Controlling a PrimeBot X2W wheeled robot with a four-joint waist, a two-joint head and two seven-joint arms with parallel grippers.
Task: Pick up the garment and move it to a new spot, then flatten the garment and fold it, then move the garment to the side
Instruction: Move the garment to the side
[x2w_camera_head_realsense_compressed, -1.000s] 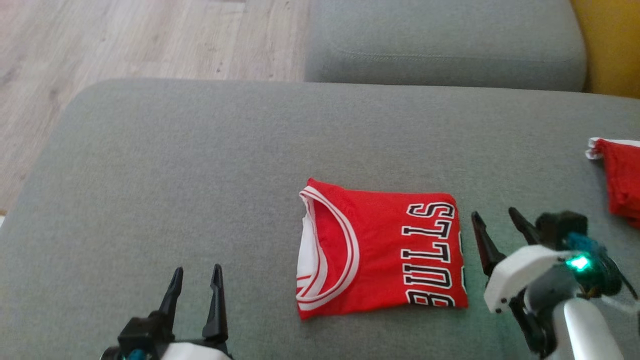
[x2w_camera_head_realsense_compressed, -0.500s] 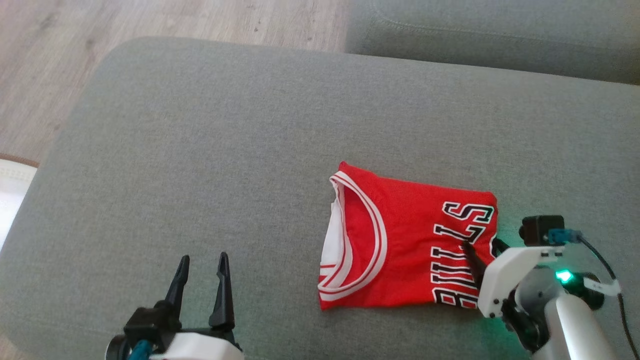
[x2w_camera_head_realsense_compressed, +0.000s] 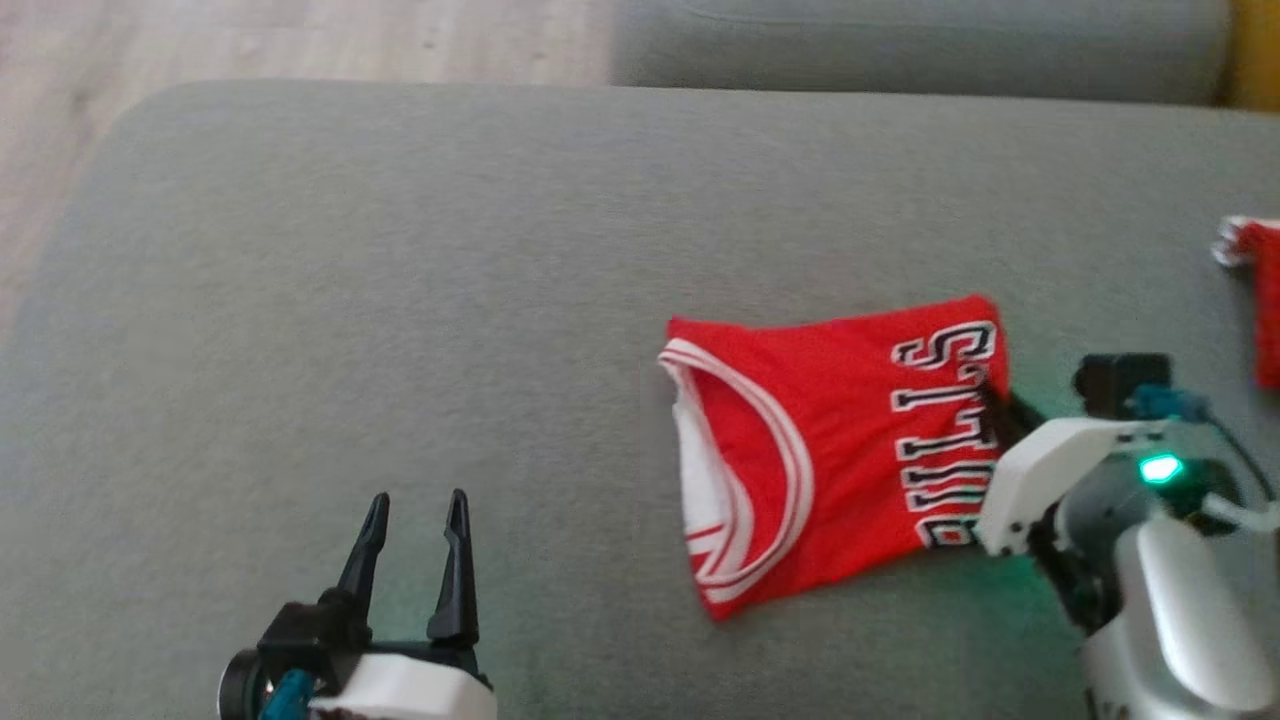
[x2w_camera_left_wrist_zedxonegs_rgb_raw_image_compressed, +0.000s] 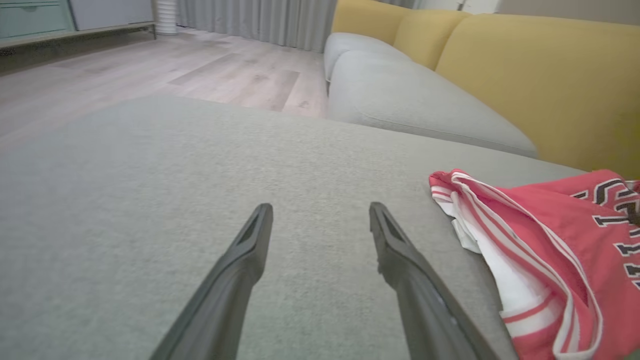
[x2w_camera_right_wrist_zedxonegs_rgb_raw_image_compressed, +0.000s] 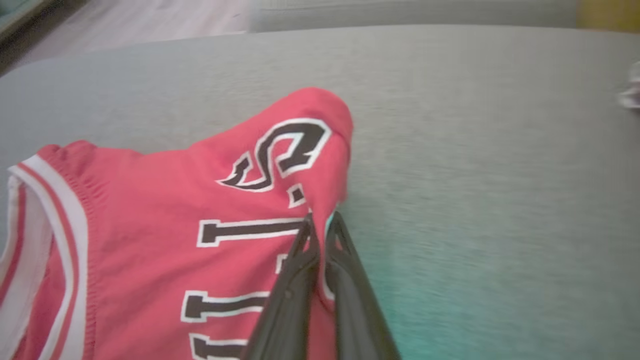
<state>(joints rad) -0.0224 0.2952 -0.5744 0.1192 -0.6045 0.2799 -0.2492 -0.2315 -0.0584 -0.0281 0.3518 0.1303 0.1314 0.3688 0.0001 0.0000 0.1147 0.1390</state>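
right gripper (x2w_camera_right_wrist_zedxonegs_rgb_raw_image_compressed: 320, 218): fingers pressed together, pinching the lettered edge of the red jersey (x2w_camera_head_realsense_compressed: 830, 450); a fold of cloth sits between the two tips.
red jersey: folded, lying on the grey cushion (x2w_camera_head_realsense_compressed: 400, 300) and spreading away to the left of the right jaws. The black-and-white letters lie nearest them, the white-striped trim at the far end. The corner just past the fingertips bulges up off the cushion.
left gripper (x2w_camera_left_wrist_zedxonegs_rgb_raw_image_compressed: 321, 207): fingers spread wide, nothing between them, bare cushion beneath. The jersey's striped end lies off to their right, apart from them.
second red garment (x2w_camera_head_realsense_compressed: 1262, 300): on the cushion to the right of the right jaws, well apart, cut by the frame edge.
green light (x2w_camera_head_realsense_compressed: 1160, 468): lit on the right wrist, behind the jaws.
beyond the left jaws: wooden floor (x2w_camera_left_wrist_zedxonegs_rgb_raw_image_compressed: 150, 75) and a yellow backrest (x2w_camera_left_wrist_zedxonegs_rgb_raw_image_compressed: 525, 75).
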